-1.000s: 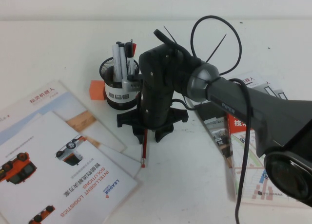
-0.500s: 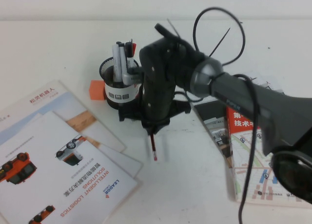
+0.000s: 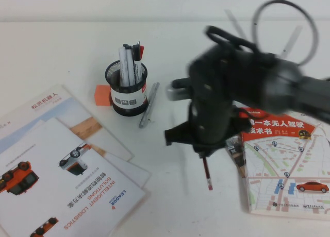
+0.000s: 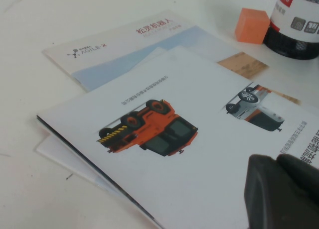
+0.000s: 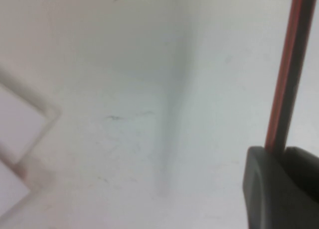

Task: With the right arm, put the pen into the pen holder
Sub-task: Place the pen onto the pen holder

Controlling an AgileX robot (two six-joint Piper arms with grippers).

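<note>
While the left pincer (image 4: 281, 189), state unclear, is hovering over brochures (image 4: 164, 134), the right pincer (image 3: 203, 153) is gripping the pen (image 3: 207, 176) beside the pen holder (image 3: 127, 89).

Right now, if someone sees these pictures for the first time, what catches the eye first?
First the right gripper, raised mid-table and shut on the thin red pen, which hangs down from it. Then the black mesh pen holder to its left, already holding markers. The left gripper hovers over the brochures.

"LEADOR" on brochure (image 3: 77, 196)
</note>
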